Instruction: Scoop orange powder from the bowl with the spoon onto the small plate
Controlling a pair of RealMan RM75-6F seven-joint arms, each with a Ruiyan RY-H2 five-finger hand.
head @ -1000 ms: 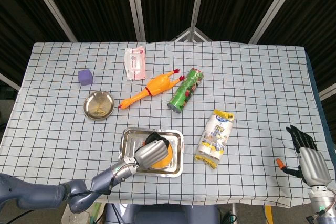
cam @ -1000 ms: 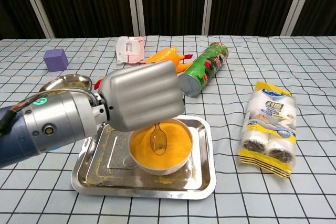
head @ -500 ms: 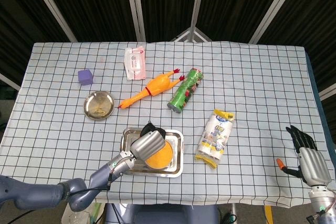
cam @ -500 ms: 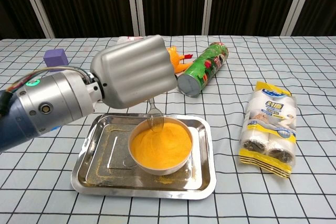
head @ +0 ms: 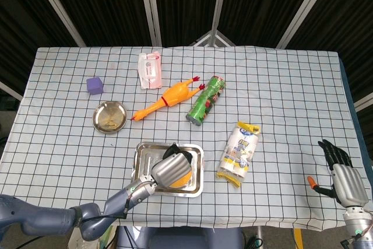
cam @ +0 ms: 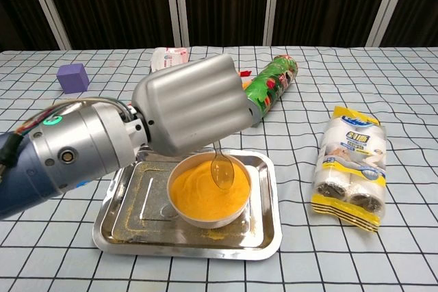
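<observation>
My left hand (cam: 191, 104) (head: 170, 169) hovers over the white bowl (cam: 209, 193) of orange powder (head: 179, 176) and holds a clear spoon (cam: 222, 169) with its scoop hanging down over the right part of the powder. The bowl stands in a steel tray (cam: 130, 206) (head: 143, 158). The small round metal plate (head: 109, 116) lies to the far left of the tray; in the chest view my hand hides it. My right hand (head: 342, 173) hovers over the table's right front edge, fingers spread, nothing in it.
A purple cube (head: 94, 85) (cam: 73, 76), a pink packet (head: 150, 69), a rubber chicken (head: 166, 99), a green can (head: 206, 100) (cam: 268, 87) and a yellow-white pack of rolls (head: 239, 152) (cam: 350, 165) lie around the tray on the checked cloth.
My left hand lifted the spoon out of the powder toward the far rim, then swung right and lower again; the scoop now hangs over the bowl's right side. The right hand stayed still.
</observation>
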